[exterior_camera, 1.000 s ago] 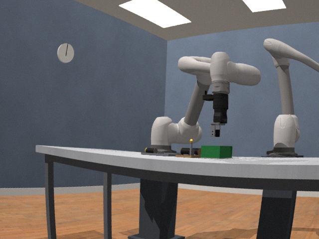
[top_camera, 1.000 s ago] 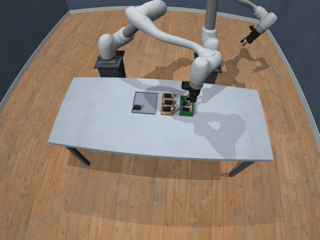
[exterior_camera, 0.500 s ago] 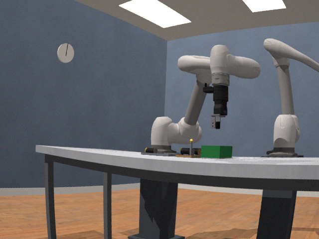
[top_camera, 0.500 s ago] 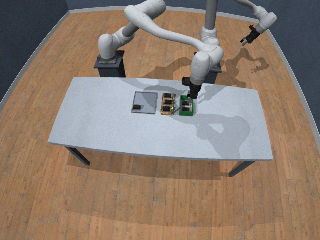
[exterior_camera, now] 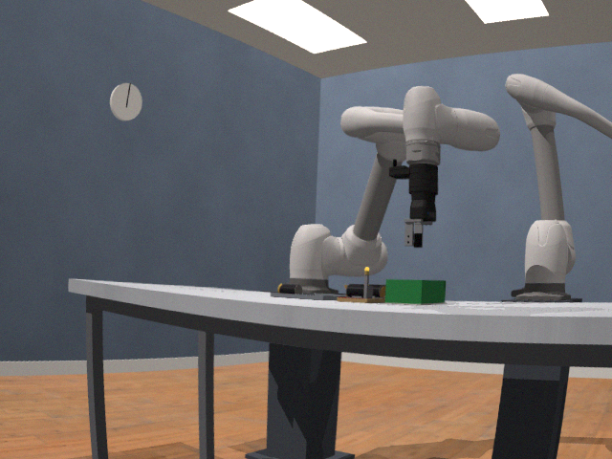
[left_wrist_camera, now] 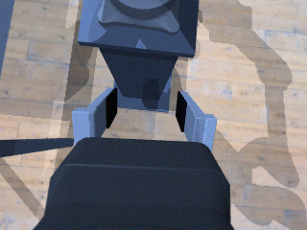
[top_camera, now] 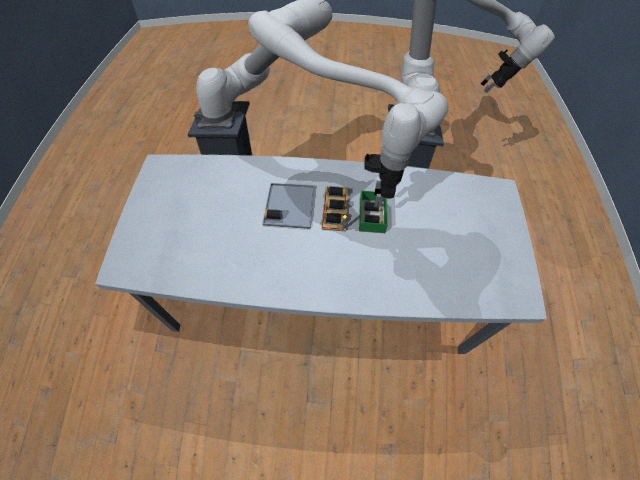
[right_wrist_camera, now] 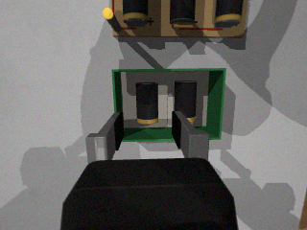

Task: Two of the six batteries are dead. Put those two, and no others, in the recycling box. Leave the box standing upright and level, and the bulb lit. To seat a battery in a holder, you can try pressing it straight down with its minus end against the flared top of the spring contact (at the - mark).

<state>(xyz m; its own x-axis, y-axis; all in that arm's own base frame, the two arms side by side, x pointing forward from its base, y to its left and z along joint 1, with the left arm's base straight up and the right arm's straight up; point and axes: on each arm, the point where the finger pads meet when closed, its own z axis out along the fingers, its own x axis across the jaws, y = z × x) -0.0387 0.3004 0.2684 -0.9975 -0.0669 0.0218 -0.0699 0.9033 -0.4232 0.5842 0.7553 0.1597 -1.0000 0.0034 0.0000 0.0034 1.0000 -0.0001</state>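
The green box (top_camera: 373,228) (exterior_camera: 415,291) (right_wrist_camera: 216,105) stands upright and level on the worktop (top_camera: 232,263) (exterior_camera: 197,306), nearer the edge by the arm bases than the opposite, long edge. Inside, 2 batteries lie side by side, 1 battery (top_camera: 372,219) (right_wrist_camera: 147,102) and a 2nd battery (top_camera: 371,206) (right_wrist_camera: 185,96), with a gap between them and both below the rim. The right tool (top_camera: 381,198) (exterior_camera: 414,237) (right_wrist_camera: 148,123) points down over the box, open with nothing between its fingers; open air separates its tips from the rim. Just beside the box, a strip of worktop between, the holder (top_camera: 328,211) (exterior_camera: 358,299) (right_wrist_camera: 163,33) carries 3 batteries in a row, and its bulb (top_camera: 344,217) (exterior_camera: 366,270) (right_wrist_camera: 107,13) shows bright yellow on a post near the edge facing the box. On the holder's other side, past another narrow gap, lies the tray (top_camera: 289,198) (exterior_camera: 316,296). 1 battery (top_camera: 273,214) (exterior_camera: 292,289) lies in its corner, close to 2 of its edges, leaving broad room across the rest. The worktop runs wide beyond both the tray and the box. The left tool (top_camera: 487,85) (left_wrist_camera: 147,102) is open too, holding nothing, well apart from the worktop's edge and over the floor; its wrist view shows a pedestal (left_wrist_camera: 139,45) beyond the spread fingers.

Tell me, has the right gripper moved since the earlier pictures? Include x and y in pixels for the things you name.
Yes, the right gripper (top_camera: 379,200) (exterior_camera: 414,245) (right_wrist_camera: 148,123) went up, higher above the green box (top_camera: 372,227) (exterior_camera: 404,291) (right_wrist_camera: 217,105).
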